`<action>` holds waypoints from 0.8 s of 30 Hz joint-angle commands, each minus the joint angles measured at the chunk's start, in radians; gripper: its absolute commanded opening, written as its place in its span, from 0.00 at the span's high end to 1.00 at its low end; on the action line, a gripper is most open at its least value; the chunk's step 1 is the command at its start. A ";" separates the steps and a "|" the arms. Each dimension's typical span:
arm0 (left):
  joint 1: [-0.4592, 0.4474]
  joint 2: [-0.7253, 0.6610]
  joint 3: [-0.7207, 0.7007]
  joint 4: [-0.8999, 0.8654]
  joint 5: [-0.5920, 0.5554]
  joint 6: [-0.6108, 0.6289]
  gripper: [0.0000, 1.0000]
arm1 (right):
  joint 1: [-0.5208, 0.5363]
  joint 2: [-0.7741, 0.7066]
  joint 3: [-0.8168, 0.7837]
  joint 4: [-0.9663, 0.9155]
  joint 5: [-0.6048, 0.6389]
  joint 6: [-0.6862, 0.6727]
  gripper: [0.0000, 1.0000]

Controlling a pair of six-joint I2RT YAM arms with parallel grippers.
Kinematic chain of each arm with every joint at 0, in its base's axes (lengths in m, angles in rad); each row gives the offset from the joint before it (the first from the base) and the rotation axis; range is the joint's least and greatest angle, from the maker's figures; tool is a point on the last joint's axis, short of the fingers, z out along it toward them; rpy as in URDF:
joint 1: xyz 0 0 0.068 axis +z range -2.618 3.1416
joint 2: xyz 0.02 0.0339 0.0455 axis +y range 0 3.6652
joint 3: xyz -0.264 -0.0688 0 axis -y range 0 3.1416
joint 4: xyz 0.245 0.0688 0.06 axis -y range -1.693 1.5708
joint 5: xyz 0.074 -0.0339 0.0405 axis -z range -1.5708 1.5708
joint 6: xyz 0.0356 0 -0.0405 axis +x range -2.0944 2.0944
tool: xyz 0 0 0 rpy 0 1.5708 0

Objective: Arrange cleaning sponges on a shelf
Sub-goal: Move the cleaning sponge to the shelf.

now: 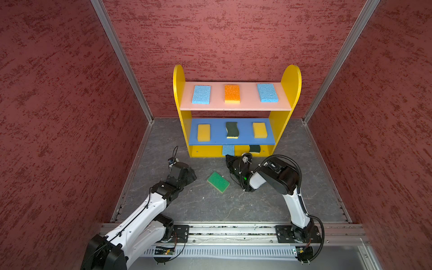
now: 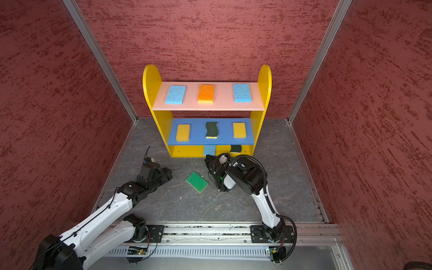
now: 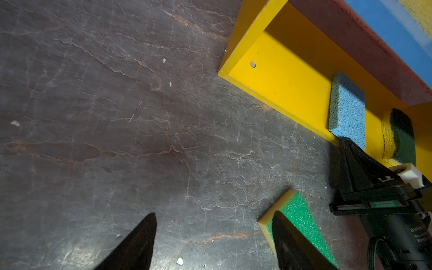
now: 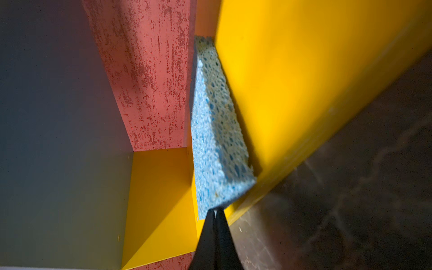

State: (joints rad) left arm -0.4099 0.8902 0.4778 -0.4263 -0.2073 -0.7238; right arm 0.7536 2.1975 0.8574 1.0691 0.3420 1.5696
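Observation:
The shelf (image 1: pixel 178 93) stands against the back wall. Its pink top board carries two light blue sponges (image 1: pixel 201 94) (image 1: pixel 267 92) and an orange-topped one (image 1: pixel 232 93). On the blue middle board lie two yellow sponges (image 1: pixel 203 132) (image 1: pixel 260 130) and a dark green wavy one (image 1: pixel 232 130). The yellow bottom board holds a light blue sponge (image 4: pixel 215 140) and a dark green wavy sponge (image 3: pixel 402 138). My right gripper (image 4: pixel 215 211) is shut, its tips against that blue sponge's front edge. A bright green sponge (image 1: pixel 218 182) lies on the floor. My left gripper (image 3: pixel 215 233) is open just left of it, holding nothing.
Red textured walls (image 1: pixel 58 117) close in the left, right and back. The floor is dark grey stone-patterned sheet (image 1: pixel 210 205) with small crumbs. A metal rail (image 1: pixel 233 231) carrying both arm bases runs along the front edge.

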 commanded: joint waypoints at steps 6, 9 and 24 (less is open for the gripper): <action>-0.007 0.021 0.007 0.016 -0.012 -0.006 0.22 | -0.039 0.050 -0.034 -0.156 -0.015 0.026 1.00; -0.010 0.032 0.009 0.019 -0.012 -0.006 0.22 | -0.053 0.054 -0.030 -0.156 -0.034 0.027 1.00; -0.022 0.064 0.023 0.032 -0.025 -0.012 0.22 | -0.054 0.055 -0.012 -0.159 -0.089 -0.013 1.00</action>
State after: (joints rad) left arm -0.4255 0.9482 0.4786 -0.4168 -0.2150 -0.7288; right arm 0.7048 2.1975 0.8631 1.0615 0.2760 1.5799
